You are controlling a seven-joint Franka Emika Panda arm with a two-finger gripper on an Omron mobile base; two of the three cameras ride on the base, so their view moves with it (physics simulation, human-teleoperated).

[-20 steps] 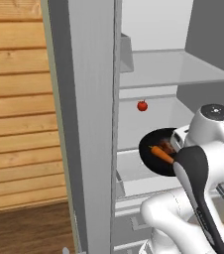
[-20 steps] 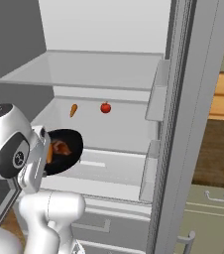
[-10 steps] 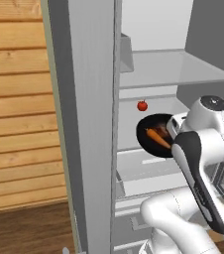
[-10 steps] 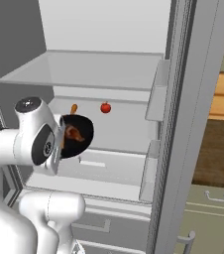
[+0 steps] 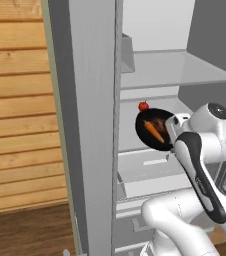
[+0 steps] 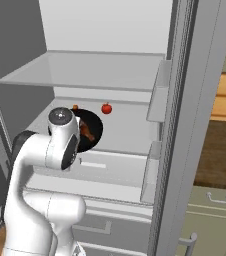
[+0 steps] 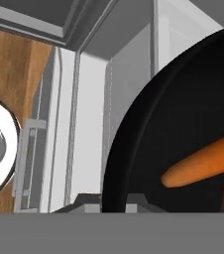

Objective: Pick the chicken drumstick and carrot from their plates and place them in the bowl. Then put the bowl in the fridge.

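The black bowl hangs tilted inside the open fridge, just above its middle shelf, with its dark inside facing the left base view. Inside it lie the orange carrot and the reddish-brown chicken drumstick. My gripper is shut on the bowl's rim at its right side. In the right base view the bowl shows past the arm's wrist, with the drumstick in it. The hand view looks into the bowl at the carrot. The plates are out of view.
A small red fruit sits at the back of the same shelf, close behind the bowl; it shows as the red fruit in the right base view. A glass shelf lies above. Door bins flank the opening, drawers lie below.
The arm has lifted the bowl and carried it further into the fridge, toward the red fruit. The bowl is tipped more on edge than before.
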